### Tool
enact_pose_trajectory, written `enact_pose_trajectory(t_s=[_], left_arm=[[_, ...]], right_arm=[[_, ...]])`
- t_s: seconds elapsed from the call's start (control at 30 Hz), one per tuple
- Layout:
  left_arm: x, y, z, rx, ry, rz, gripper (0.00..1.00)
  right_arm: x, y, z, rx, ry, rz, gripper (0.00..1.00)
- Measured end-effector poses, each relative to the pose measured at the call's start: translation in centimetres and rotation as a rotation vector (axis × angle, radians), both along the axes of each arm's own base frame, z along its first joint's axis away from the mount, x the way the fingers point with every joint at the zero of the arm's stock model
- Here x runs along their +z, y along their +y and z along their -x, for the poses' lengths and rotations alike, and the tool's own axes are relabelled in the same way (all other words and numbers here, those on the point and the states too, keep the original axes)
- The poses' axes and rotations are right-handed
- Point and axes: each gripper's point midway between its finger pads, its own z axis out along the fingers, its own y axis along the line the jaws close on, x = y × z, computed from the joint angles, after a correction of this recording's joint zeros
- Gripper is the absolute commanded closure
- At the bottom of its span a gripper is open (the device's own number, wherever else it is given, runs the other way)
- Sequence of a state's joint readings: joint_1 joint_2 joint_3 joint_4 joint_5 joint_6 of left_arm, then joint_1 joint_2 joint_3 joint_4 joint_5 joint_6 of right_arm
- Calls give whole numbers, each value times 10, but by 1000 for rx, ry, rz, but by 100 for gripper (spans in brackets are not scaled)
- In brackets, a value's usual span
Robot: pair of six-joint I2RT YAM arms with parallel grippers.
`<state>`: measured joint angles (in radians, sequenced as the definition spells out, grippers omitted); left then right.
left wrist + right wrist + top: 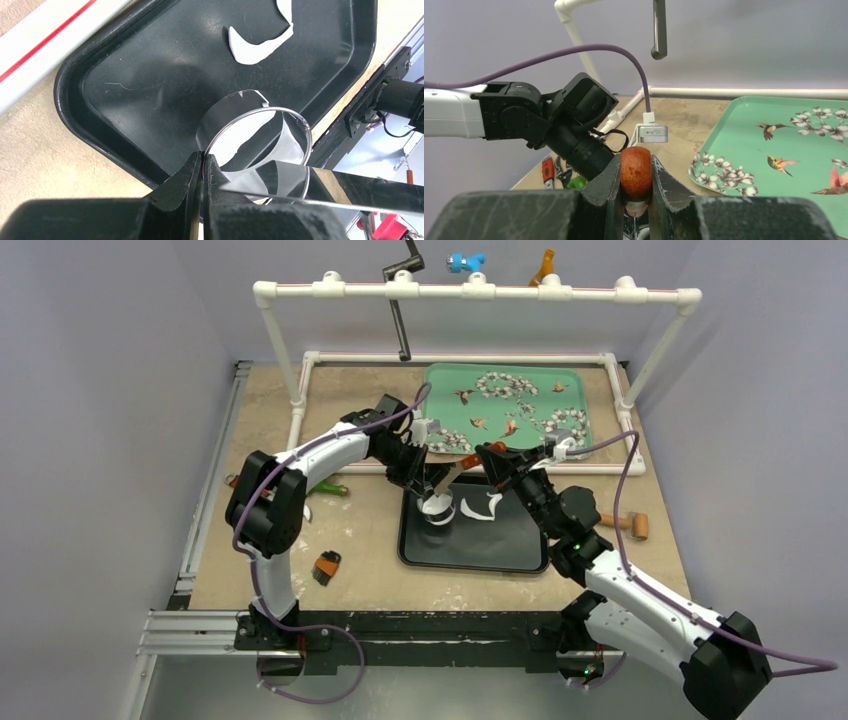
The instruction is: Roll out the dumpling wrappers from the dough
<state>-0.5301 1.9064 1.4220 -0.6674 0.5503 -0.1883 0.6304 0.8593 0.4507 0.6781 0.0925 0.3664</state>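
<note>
My left gripper [202, 157] is shut on the rim of the metal ring cutter [257, 150], which is held above the black tray [470, 550]. White dough [240, 140] shows inside the ring; I cannot tell whether it is a whole dumpling wrapper. Two curved white scraps [260, 42] lie further along the tray. My right gripper [636, 159] is shut on the orange-brown handle [636, 172] of a tool. Its shiny flat blade [350, 187] crosses just in front of the ring. From above, both grippers [430, 485] [480, 460] meet over the tray's far left corner.
A green flower-printed tray [505, 405] lies behind the black one, inside a white pipe frame [470, 290]. A wooden mallet [625, 523] lies at the right. An orange-black object [326, 567], a green item [328, 487] and red pliers [548, 172] lie at the left.
</note>
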Motion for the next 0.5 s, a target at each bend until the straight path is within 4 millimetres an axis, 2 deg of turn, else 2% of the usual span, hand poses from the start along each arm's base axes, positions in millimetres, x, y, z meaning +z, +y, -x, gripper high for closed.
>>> enact_pose_trajectory(t_s=[0.1, 0.27, 0.5], left_arm=[[0, 0, 0, -1, -1, -1, 100], [4, 0, -3, 1, -10, 0, 100], [6, 5, -11, 11, -35, -5, 100]], right_arm=[[-8, 3, -2, 4, 17, 14, 100], [-32, 6, -7, 1, 73, 60, 100], [-32, 5, -7, -4, 83, 53, 100]])
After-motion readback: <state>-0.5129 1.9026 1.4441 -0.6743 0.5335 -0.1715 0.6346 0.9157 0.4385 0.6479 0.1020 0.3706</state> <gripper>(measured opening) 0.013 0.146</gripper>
